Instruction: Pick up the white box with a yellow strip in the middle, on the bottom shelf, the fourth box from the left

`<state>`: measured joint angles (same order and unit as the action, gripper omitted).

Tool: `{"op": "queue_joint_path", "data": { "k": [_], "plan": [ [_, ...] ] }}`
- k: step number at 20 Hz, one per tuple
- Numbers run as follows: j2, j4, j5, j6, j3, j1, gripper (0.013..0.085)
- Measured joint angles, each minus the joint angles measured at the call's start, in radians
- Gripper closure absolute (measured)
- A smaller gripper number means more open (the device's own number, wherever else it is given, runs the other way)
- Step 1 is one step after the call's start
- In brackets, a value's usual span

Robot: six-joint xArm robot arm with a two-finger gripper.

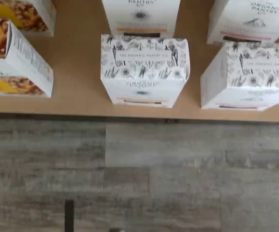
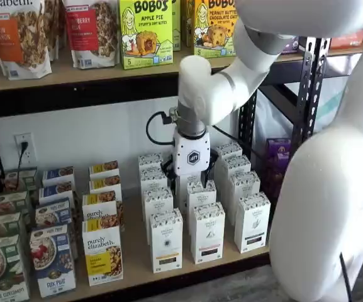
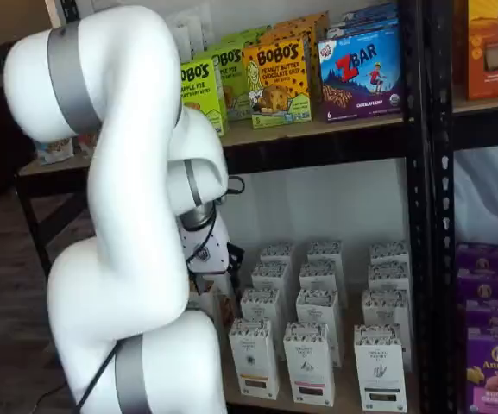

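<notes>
The gripper (image 2: 190, 179) hangs in front of the white cartons, jaws spread wide, holding nothing. The white box (image 2: 166, 241) with its dull yellow band stands upright at the front of its row on the bottom shelf (image 2: 187, 272), facing outward for an easy reach. Aisles flank it; the next carton (image 2: 207, 232) stands near.
</notes>
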<state>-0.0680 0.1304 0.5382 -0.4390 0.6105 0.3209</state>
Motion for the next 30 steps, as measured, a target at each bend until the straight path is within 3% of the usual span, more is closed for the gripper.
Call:
{"op": "queue_joint_path", "data": {
  "k": [4, 14, 19, 30],
  "plan": [
    [0.072, 0.02, -0.049, -0.017, 0.023, -0.004, 0.013],
    [0.232, 0.013, -0.162, -0.005, 0.076, -0.014, 0.013],
    [0.303, 0.059, -0.196, -0.049, 0.106, -0.015, 0.013],
    [0.453, 0.087, -0.253, -0.064, 0.205, -0.029, 0.013]
  ]
}}
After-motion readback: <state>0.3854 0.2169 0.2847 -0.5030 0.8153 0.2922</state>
